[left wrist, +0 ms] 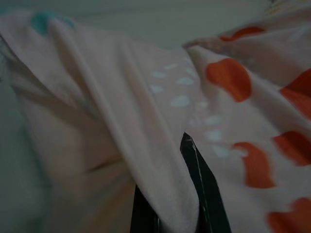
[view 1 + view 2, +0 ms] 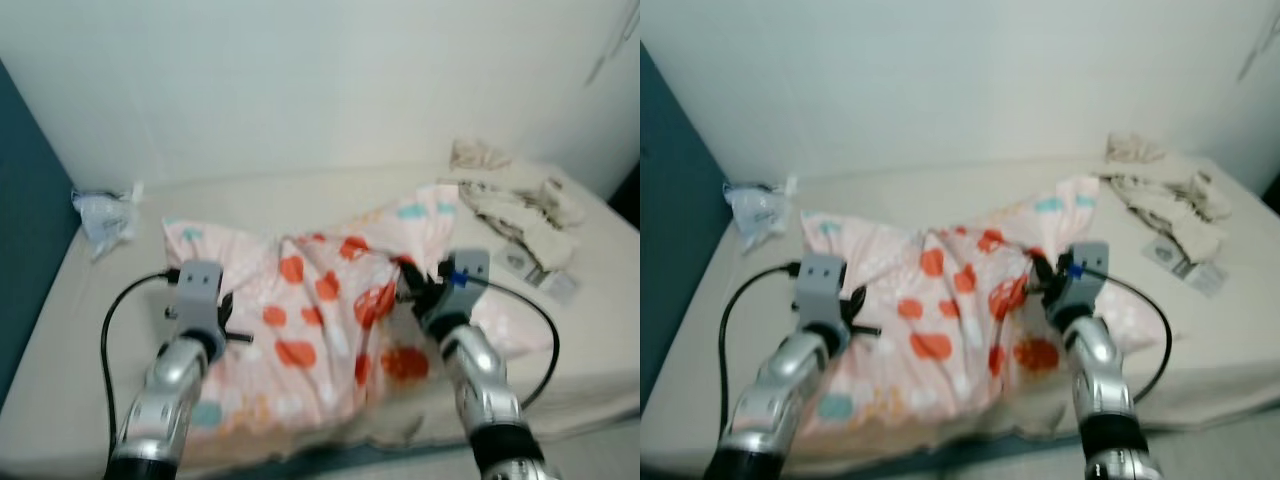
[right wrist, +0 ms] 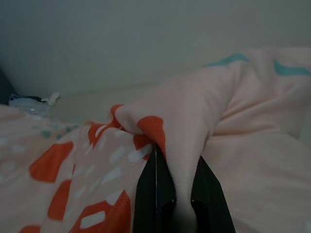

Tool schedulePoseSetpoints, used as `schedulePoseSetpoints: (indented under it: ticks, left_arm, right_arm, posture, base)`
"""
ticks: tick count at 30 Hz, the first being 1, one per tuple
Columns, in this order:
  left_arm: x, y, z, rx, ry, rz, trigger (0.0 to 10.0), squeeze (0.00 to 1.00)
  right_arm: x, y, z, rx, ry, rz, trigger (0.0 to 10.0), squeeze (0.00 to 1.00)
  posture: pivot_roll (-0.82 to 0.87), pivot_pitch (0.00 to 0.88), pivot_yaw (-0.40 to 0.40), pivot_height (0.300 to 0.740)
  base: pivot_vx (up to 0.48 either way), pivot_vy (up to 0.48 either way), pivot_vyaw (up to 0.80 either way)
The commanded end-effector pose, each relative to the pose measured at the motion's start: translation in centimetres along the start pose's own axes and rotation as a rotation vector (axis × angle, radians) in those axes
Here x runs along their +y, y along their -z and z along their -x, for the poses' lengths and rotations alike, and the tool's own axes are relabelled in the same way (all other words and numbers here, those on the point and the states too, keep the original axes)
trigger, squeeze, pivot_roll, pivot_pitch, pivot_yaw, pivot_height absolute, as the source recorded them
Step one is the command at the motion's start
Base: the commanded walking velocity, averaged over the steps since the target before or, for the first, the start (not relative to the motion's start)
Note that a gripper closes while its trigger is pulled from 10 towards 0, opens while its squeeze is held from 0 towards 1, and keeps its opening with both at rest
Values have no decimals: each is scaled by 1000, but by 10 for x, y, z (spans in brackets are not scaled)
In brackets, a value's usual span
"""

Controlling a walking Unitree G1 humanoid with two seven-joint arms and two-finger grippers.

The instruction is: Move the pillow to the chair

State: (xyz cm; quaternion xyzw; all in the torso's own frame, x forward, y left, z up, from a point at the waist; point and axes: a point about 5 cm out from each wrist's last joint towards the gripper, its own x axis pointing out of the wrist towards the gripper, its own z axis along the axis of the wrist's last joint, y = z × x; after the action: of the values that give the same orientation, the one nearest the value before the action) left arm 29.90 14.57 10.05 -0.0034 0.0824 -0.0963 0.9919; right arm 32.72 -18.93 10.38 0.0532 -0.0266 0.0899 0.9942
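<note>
Gripping the pillow (image 2: 320, 310) at both ends, the two grippers hold it over the bed (image 2: 90, 340).

Left gripper (image 2: 228, 318) has its black fingers (image 1: 206, 194) pinched on a fold of the pink, red-spotted cover at the pillow's left side; right gripper (image 2: 410, 290) has its fingers (image 3: 155, 194) pinching a bunched fold on the right side. The pillow hangs crumpled above the beige bed near its front edge. A crinkled plastic bag (image 2: 105, 215) sits at the bed's far left corner, and pale clothes (image 2: 520, 205) lie heaped at the far right, beside a small flat packet (image 2: 560, 287).
</note>
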Motion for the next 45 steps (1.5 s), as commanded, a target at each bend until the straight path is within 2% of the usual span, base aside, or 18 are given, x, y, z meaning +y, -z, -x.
schedulePoseSetpoints:
  ticks: [1, 13, 19, 23, 25, 28, 31, 35, 39, 45]
  left_arm:
    - [1, -5, 1, -29, 6, -3, 10000, 0]
    - [4, -5, -4, -29, -35, 2, 10000, 0]
    - [9, -5, -24, 18, -67, -47, 10000, 0]
    - [9, -30, -50, -22, -82, -16, 10000, 0]
    - [8, -34, -54, -24, -80, -19, 10000, 0]
    - [6, -43, -61, -39, -82, -39, 10000, 0]
    - [8, -52, -70, -37, -142, -47, 10000, 0]
    - [14, -55, -74, -43, -184, -74, 10000, 0]
    - [30, -57, -75, -29, -259, -76, 10000, 0]
    - [34, -56, -74, -36, -265, -79, 10000, 0]
  right_arm:
    - [5, -3, -1, -29, -12, -12, 10000, 0]
    - [-1, -3, -4, -17, 5, 10, 10000, 0]
    - [-16, -6, -17, 50, 84, 16, 10000, 0]
    - [-29, -24, -33, 48, 125, 27, 10000, 0]
    - [-30, -27, -35, 52, 130, 26, 10000, 0]
    - [-29, -32, -40, 44, 124, 21, 10000, 0]
    - [-26, -41, -49, 32, 105, 39, 10000, 0]
    - [-22, -48, -56, 33, 94, 47, 10000, 0]
    - [-17, -45, -61, 73, 82, 12, 10000, 0]
    - [-11, -44, -63, 78, 48, 18, 10000, 0]
  posture:
    - [-7, 62, -14, 740]
    - [-8, 75, -7, 740]
    - [-11, 94, 1, 740]
    - [-5, 110, 4, 740]
    - [-3, 116, 5, 740]
    - [-4, 121, 10, 731]
    - [-12, 129, 24, 716]
    - [-15, 131, 35, 701]
    - [-15, 125, 43, 676]
    - [-12, 120, 39, 662]
  base:
    - [0, 0, 0]
    - [0, 0, 0]
    - [0, 0, 0]
    - [0, 0, 0]
    - [0, 0, 0]
    - [0, 0, 0]
    - [0, 0, 0]
    - [0, 0, 0]
    - [0, 0, 0]
    - [0, 0, 0]
